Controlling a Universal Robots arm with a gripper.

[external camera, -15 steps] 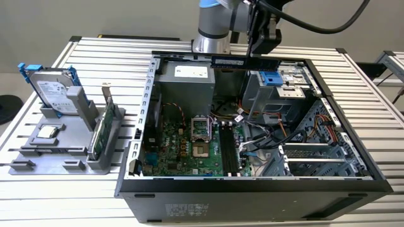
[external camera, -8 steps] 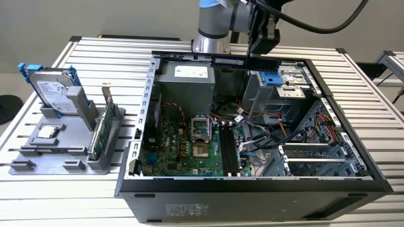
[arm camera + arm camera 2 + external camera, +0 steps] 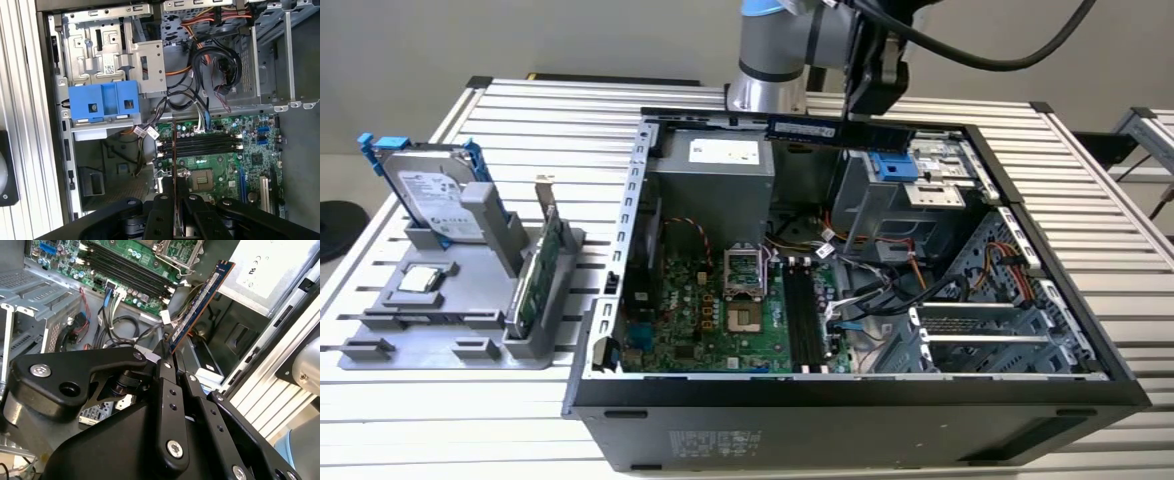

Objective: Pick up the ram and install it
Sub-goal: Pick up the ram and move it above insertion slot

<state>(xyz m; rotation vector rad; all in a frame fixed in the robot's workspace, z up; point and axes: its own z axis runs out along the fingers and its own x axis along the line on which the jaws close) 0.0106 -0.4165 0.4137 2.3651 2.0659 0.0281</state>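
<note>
Holding ram [image 3: 807,127] clamped tight in gripper [image 3: 869,118] above the open case [image 3: 854,398]; pickup done, not yet seated in memory slots [image 3: 803,315].

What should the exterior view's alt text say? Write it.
The robot's hand holds a ram stick over an open computer case. At the exterior view's left, a hard drive and green card stand in a grey holder.
</note>
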